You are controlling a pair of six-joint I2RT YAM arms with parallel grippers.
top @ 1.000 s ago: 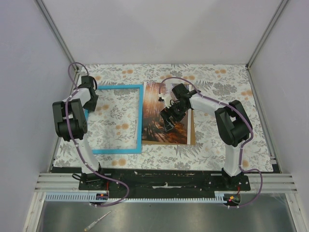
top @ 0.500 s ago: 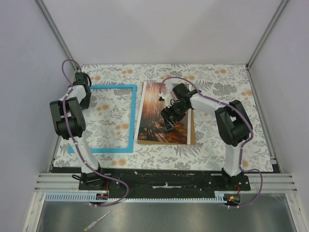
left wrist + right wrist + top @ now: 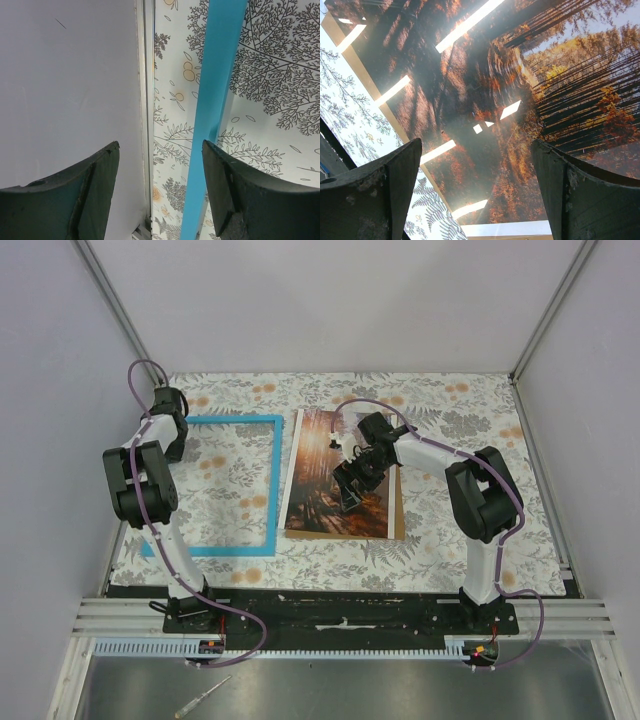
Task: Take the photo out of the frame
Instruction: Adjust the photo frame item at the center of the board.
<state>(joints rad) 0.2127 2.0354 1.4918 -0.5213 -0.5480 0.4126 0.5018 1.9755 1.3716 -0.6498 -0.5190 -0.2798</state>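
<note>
Open gripper [image 3: 160, 145] over frame edge

Two dark fingers [image 3: 95, 185] stand apart, holding nothing. The blue frame [image 3: 215, 90] strip lies on the floral cover [image 3: 270, 75], passing beside the right finger; a grey wall [image 3: 65, 75] fills the left.

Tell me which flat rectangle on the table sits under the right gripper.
The photo, the autumn forest print, lies under the open right gripper. The blue frame, just an empty border over the tablecloth, lies to its left.

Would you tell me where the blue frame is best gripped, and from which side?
Probably the frame by its left rail, beside the open left tool, from above, a finger either side: it lies flat, a thin border, so a rail is narrow enough to straddle.
</note>
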